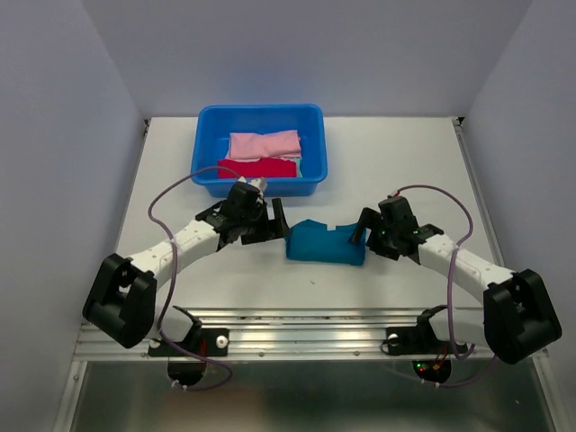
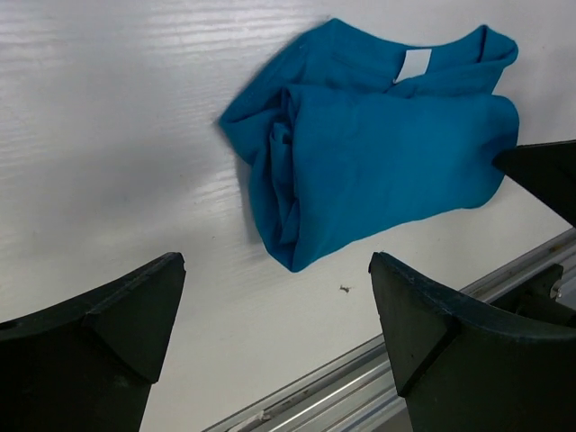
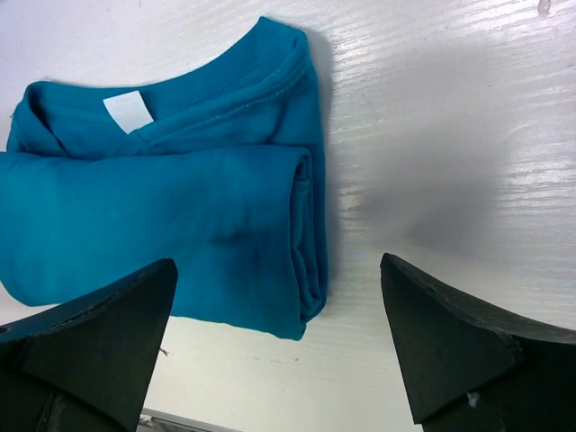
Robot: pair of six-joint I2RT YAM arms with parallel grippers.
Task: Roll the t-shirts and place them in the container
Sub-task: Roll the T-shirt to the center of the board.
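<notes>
**Teal shirt half-rolled between two open hands**

A teal-blue short-sleeved cotton t-shirt (image 1: 326, 243) is seen lying at the middle of the white wood-grain desk (image 1: 405, 162), somewhat nearer the near edge than the far one. It is folded into a long band and partly rolled. The collar and a flat strip are left showing on the far side. The left hand (image 2: 277, 265) is held just off the shirt's left end and the right hand (image 3: 277, 268) over its right end. Both are spread wide and nothing is held in either.

The cloth is judged to be light, limp and easily creased, with no stiffness of its own, so the roll is likely to slacken if it is let go unevenly. The best hold is judged to be at the two ends of the rolled edge, one hand at each, so that the roll can be turned evenly toward the collar.

A small white neck label (image 3: 128, 111) is sewn inside the collar, but no writing can be read on it, and no brand is visible elsewhere.

A rigid bright-blue plastic tub (image 1: 209, 121) stands at the far edge, left of centre. A folded pink cloth bundle (image 1: 264, 144) and a red cloth bundle (image 1: 258, 168) are kept inside it
</notes>
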